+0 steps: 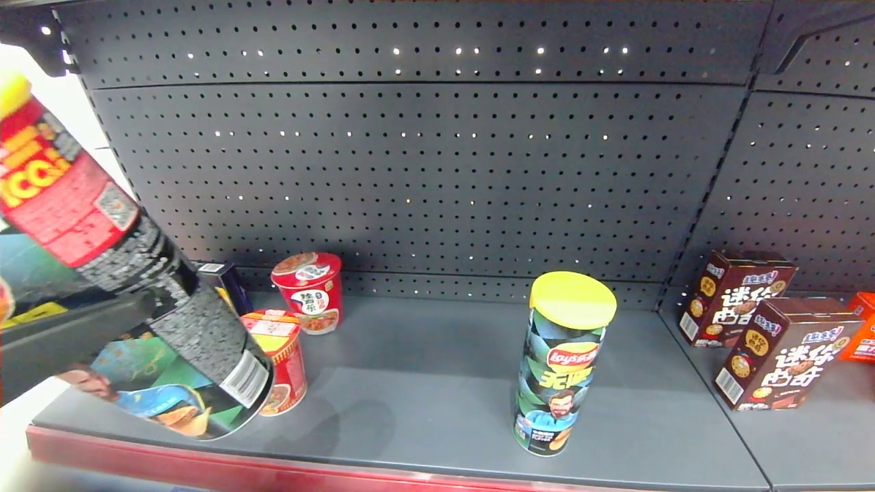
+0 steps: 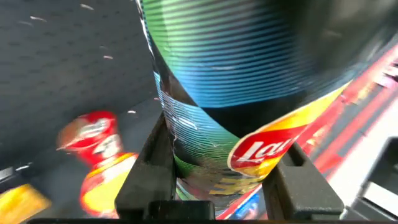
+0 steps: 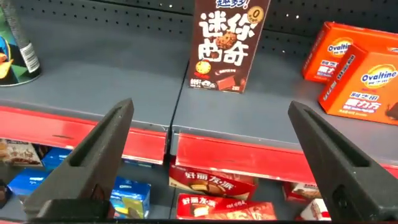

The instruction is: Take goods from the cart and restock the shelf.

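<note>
Held thing: a chips can (image 1: 137, 273) (image 2: 249, 93), at the near left of the shelf (image 1: 424, 383).
Long axis: tilted; the yellow lid end points up and to the left, and the base points down and to the right, over the shelf's near left corner.
Base: just in front of the near cup noodle (image 1: 284, 362); whether it touches the shelf board cannot be told.
Left gripper (image 2: 224, 186): clenched on the chips can, with one black finger (image 2: 152, 174) pressed on each side of its body.
Right gripper (image 3: 210, 109): released, jaws spread wide with nothing between them, in front of the shelf's red front edge (image 3: 236, 152).
Standing can (image 1: 564, 362): upright near the middle of the shelf, yellow lid on top, well apart from the held can.
Far cup noodle (image 1: 309, 290): upright by the pegboard back (image 1: 424, 171), behind the near one.
Dark blue box (image 1: 225, 283): far left, partly hidden by the held can.
Brown boxes (image 1: 786, 355) (image 3: 227, 43): two, upright, in the right bay.
Orange box (image 1: 863, 328): at the right edge, beyond the brown boxes.
</note>
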